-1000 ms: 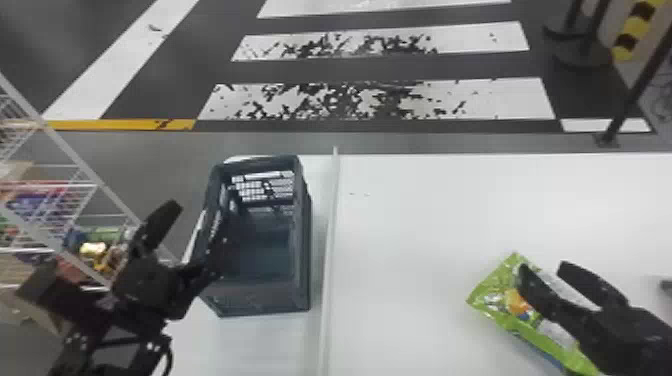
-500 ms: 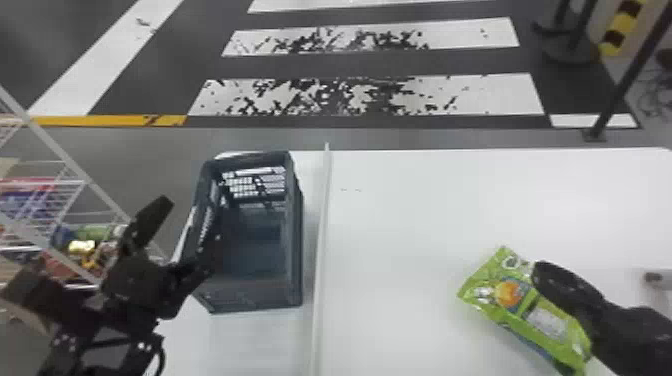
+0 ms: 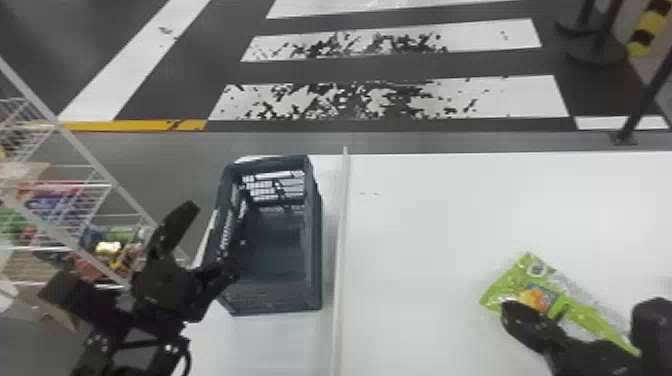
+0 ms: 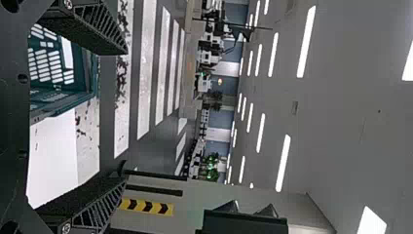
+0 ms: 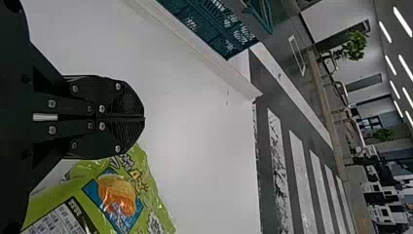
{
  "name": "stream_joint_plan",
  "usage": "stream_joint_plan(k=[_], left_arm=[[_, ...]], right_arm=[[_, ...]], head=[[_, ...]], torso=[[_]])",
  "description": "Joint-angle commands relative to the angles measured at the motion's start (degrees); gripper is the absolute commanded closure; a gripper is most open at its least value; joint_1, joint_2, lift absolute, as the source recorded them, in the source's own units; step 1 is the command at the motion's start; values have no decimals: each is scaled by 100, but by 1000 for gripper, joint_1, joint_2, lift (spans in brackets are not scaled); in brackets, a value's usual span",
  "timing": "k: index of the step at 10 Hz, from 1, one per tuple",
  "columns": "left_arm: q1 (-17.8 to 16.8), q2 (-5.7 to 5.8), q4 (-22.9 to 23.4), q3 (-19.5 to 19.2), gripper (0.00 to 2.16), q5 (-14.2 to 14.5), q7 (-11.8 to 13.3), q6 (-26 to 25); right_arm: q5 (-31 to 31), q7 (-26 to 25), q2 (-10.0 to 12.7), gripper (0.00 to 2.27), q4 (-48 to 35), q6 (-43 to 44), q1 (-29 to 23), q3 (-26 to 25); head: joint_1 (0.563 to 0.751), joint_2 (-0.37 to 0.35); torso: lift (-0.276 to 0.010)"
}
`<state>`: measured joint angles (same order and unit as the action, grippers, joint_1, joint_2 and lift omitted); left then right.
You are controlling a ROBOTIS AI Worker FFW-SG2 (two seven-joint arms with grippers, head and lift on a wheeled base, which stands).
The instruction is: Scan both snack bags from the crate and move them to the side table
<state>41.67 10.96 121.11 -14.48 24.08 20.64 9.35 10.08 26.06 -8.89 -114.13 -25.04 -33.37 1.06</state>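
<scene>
A flat white table (image 3: 450, 215) meets striped floor (image 3: 350, 70) at twelve o'clock; black left gripper (image 3: 212, 240), eight, is spread; black right gripper (image 3: 515, 316), four, pressed together.

Head view, left side: white wire rack (image 3: 30, 92), mixed-colour packages (image 3: 60, 205) on its shelves. Farther off, dark floor (image 3: 425, 67) with broad white stripes (image 3: 520, 97), some black-speckled; yellow line (image 3: 135, 125) near rack. Upper right: black round base (image 3: 597, 52) beside yellow-and-black striped object (image 3: 642, 40). Right wrist view: leafy plant (image 5: 355, 46). Left wrist view: strip lights (image 4: 306, 41) on grey ceiling (image 4: 341, 122).
</scene>
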Motion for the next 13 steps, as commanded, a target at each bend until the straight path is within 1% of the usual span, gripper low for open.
stream_joint_plan(k=[1,4,6,7,8,10,13], left_arm=[[34,11,-8,-37,70,9,19,18],[52,29,-43,-64,70,9,54,88],[52,29,-96,-72,70,35,72,141],[61,38,-105,-108,70,35,124,141],[78,38,-96,-152,70,70,142,176],[131,38,-96,-195,70,88,151,264],[157,55,-122,-213,70,114,177,316]], right_arm=[[-234,-101,2,2246,216,-6,147,342],[-568,-435,19,2246,646,-41,463,773],[-744,-602,37,2246,989,-76,718,975],[-902,-742,46,2246,1138,-94,850,1089],[-1043,-901,63,2246,1341,-199,1043,1151],[-1122,-1156,63,2246,1648,-287,1333,1204],[-1140,-1472,63,2246,1692,-603,1535,1186]], head=[[695,252],[695,304],[695,323],[695,328],[695,329],[695,326],[695,301]], torso=[[-29],[-29],[-29],[-29],[-29],[-29],[-29]])
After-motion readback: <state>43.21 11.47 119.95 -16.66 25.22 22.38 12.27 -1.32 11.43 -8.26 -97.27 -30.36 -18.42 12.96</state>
